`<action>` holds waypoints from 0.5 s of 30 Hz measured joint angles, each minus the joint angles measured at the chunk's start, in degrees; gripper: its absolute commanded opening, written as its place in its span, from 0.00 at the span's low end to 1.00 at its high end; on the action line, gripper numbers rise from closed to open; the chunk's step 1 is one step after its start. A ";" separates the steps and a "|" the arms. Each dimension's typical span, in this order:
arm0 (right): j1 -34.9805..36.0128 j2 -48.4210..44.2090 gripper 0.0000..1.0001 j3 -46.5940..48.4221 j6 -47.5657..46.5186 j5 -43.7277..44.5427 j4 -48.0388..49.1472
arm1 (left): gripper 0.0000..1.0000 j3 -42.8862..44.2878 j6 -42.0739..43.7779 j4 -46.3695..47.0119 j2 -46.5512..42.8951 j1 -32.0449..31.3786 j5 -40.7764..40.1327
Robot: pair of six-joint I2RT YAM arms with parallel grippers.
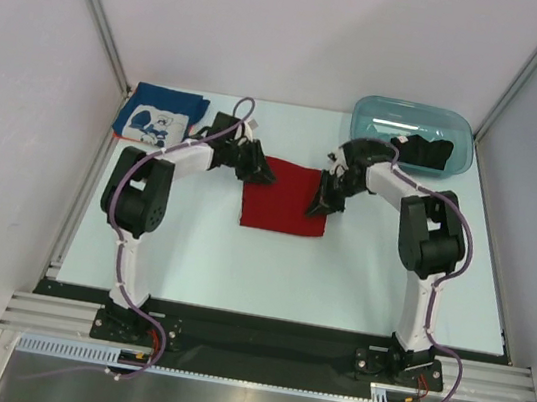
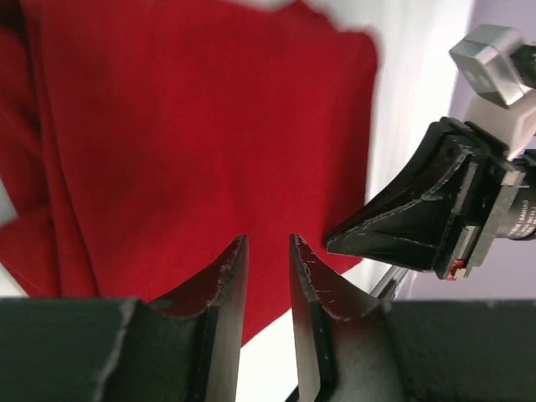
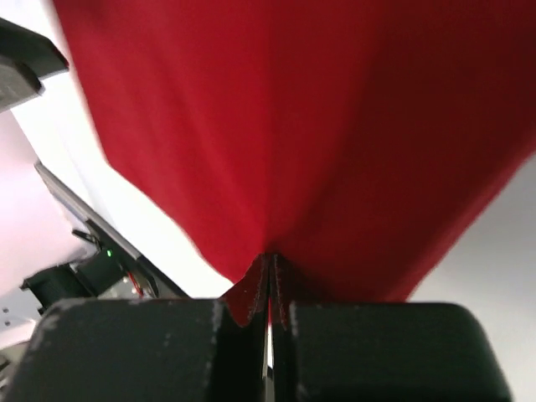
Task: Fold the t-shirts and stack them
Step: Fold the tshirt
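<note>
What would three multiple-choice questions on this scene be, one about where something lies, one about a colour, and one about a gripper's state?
1. Where is the black t-shirt?
A: on the floor. B: in the teal tub. C: folded at the far left corner.

2. What colour is the middle t-shirt?
A: red. B: blue. C: black.

3. How is the right gripper?
A: wide open, holding nothing. B: shut on the middle t-shirt. C: shut on a cable.

Answers:
1 B, since the top view shows the black cloth inside the tub.
2 A, since all three views show red cloth.
3 B, since the right wrist view shows it pinched shut on the cloth's edge.
</note>
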 measured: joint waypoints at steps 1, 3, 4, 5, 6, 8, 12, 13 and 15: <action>-0.15 0.00 0.00 -2.21 0.07 -0.72 0.61 | 0.30 -0.81 -0.11 -0.02 0.26 -0.22 0.02; -0.72 -0.02 0.00 -7.08 0.15 -2.19 2.93 | 0.28 -1.79 -0.09 -0.26 1.42 -0.61 -0.15; -1.07 -0.02 0.00 -8.92 0.20 -2.71 4.09 | 0.27 -1.79 -0.04 -0.50 2.16 -0.66 -0.26; -1.62 -0.02 0.00 -11.08 0.37 -3.19 5.46 | 0.27 -1.79 0.04 -0.59 2.99 -0.57 -0.42; -2.29 -0.07 0.00 -13.07 0.83 -4.50 6.82 | 0.27 -1.81 0.09 -0.72 3.63 -0.39 -0.61; -3.93 -1.20 0.00 -16.50 1.51 -7.06 10.27 | 0.27 -2.29 0.66 -1.31 4.79 0.15 -1.44; -5.88 -4.35 0.00 -20.76 1.18 -7.37 12.37 | 0.28 -2.56 2.27 -2.49 4.72 0.76 -2.14; -6.08 -5.09 0.02 -21.18 0.85 -6.86 12.15 | 0.28 -2.82 2.80 -2.60 4.31 0.74 -2.51; -6.36 -6.45 0.07 -21.29 -0.04 -5.27 11.15 | 0.30 -3.82 4.07 -3.32 2.91 0.74 -3.65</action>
